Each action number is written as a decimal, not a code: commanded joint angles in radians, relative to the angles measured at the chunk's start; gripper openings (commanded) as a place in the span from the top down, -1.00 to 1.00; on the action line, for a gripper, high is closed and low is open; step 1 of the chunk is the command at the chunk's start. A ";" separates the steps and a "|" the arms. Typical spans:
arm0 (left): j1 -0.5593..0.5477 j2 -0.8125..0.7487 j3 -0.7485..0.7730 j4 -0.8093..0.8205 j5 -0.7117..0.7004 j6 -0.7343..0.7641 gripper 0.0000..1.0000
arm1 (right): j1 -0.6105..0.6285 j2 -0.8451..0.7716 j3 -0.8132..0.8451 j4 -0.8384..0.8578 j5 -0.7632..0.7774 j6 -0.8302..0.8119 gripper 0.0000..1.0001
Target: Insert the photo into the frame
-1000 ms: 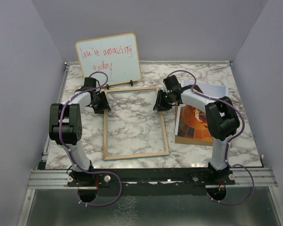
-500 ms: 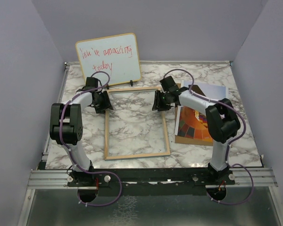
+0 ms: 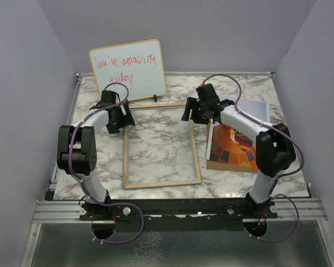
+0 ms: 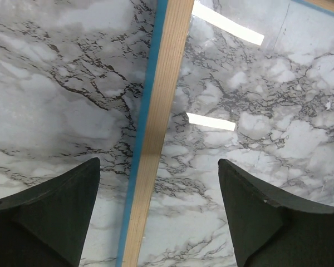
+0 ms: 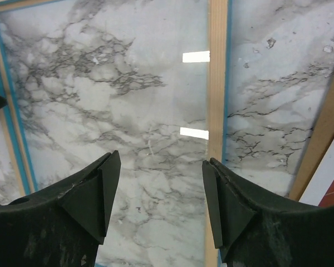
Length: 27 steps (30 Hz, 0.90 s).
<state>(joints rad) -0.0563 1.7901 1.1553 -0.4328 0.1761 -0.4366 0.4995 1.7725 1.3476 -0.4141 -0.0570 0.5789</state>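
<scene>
Frame: you have it lying flat in the middle of the table, light wood face up. The rails are thin and the marble shows through the clear pane.
Frame colour: from above you see only wood. Both wrist views add a bright blue strip along the rails.
Pane: bright bar reflections mark the glass in the wrist views. From above it is hardly noticeable.
Photo: it lies flat just to the right of the frame, outside it. You can see orange, red and blue patches, and its far part is hidden under your right arm.
Left gripper: it sits at the frame's far-left corner. Its wrist view shows the fingers spread, with the left rail running between them. You cannot tell whether they touch it.
Right gripper: it sits at the far-right corner. The fingers are spread over the pane, with the right rail passing by the right-hand finger.
Top view only: the whiteboard with red writing leans at the back, behind the frame.
Right wrist only: a brown strip and a red-and-white corner show at the right margin, too cropped to identify.
</scene>
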 commanded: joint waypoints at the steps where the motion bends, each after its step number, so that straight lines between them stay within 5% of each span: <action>1: 0.001 -0.069 -0.033 0.072 -0.050 -0.029 -0.77 | -0.014 0.069 0.002 -0.043 0.031 0.009 -0.44; 14: 0.001 -0.024 -0.054 0.173 -0.017 -0.078 -0.79 | -0.053 0.183 0.035 -0.008 -0.134 -0.025 -0.46; 27: 0.001 0.060 -0.039 0.169 0.128 -0.097 -0.37 | -0.062 0.262 0.116 -0.060 -0.220 -0.043 -0.29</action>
<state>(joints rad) -0.0532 1.8172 1.1210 -0.2596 0.2241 -0.5201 0.4393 2.0159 1.4410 -0.4599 -0.2054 0.5510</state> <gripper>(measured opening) 0.717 0.649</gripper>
